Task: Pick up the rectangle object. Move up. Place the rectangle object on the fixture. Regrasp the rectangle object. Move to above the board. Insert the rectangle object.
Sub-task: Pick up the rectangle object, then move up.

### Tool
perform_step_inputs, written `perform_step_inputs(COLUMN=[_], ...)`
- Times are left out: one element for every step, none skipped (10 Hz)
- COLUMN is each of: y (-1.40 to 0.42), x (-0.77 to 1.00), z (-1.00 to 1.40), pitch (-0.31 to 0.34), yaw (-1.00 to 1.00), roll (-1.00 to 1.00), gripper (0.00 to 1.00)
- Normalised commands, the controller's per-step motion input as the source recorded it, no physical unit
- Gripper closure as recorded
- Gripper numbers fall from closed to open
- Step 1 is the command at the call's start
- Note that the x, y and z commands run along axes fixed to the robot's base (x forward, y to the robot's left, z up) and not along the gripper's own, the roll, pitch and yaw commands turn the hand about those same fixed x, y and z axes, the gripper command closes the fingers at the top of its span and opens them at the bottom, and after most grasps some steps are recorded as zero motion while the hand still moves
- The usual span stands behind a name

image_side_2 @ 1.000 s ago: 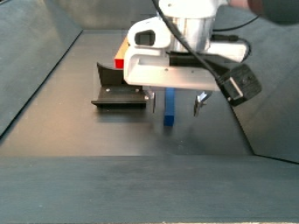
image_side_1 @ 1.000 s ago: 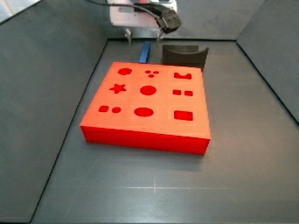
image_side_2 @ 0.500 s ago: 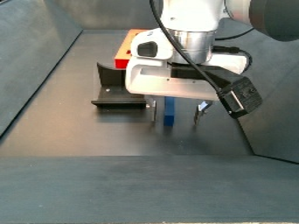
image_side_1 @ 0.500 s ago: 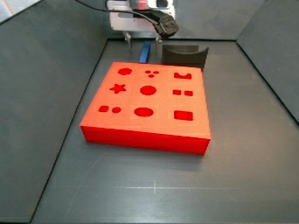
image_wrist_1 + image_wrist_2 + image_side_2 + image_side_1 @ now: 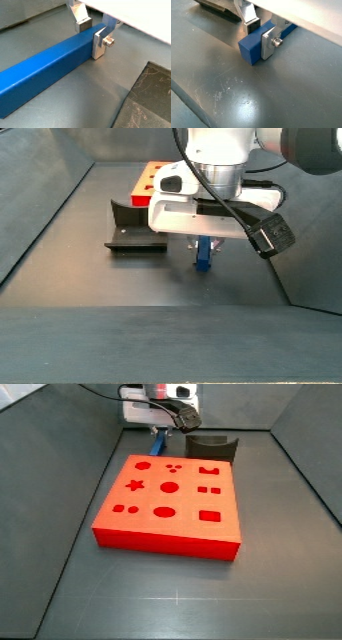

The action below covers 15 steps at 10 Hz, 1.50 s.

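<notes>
The rectangle object, a long blue bar (image 5: 47, 70), lies flat on the dark floor; its end face shows in a wrist view (image 5: 251, 47). My gripper (image 5: 90, 39) is down over it, one silver finger (image 5: 100, 42) against its near side and the other behind it, shut on the bar. In one side view the gripper (image 5: 163, 424) (image 5: 203, 253) is low behind the board, with the bar (image 5: 203, 259) between the fingers. The fixture (image 5: 211, 447) (image 5: 134, 233) stands close beside it. The orange-red board (image 5: 171, 499) with shaped holes lies in the middle of the floor.
Grey walls enclose the floor; the back wall (image 5: 227, 404) is close behind the gripper. A corner of the fixture shows in both wrist views (image 5: 150, 100) (image 5: 221, 9). The arm's white body and black cable (image 5: 267, 233) hang over the bar.
The fingers have come together from wide apart to closed on the blue bar. The gripper has stayed low over the bar, and the bar has not left the floor.
</notes>
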Motion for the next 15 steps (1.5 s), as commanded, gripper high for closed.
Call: perform_step_inputs(y=[0.0,0.0,0.0,0.0,0.0,0.0,0.0,0.0,0.0,0.0,0.0,-0.04,-0.02,0.0,0.0], x=[0.0,0.0,0.0,0.0,0.0,0.0,0.0,0.0,0.0,0.0,0.0,0.02,0.02,0.01,-0.01], z=[0.0,0.0,0.0,0.0,0.0,0.0,0.0,0.0,0.0,0.0,0.83,0.72,0.59,0.49,0.29], pitch=[0.0,0.0,0.0,0.0,0.0,0.0,0.0,0.0,0.0,0.0,0.0,0.031,0.067,0.077,0.072], yaw=[0.0,0.0,0.0,0.0,0.0,0.0,0.0,0.0,0.0,0.0,0.0,-0.03,-0.04,-0.04,-0.04], roll=[0.0,0.0,0.0,0.0,0.0,0.0,0.0,0.0,0.0,0.0,0.0,0.0,0.01,0.02,0.04], gripper=[1.0,1.0,1.0,1.0,1.0,1.0,1.0,1.0,1.0,1.0,1.0,1.0,1.0,1.0,1.0])
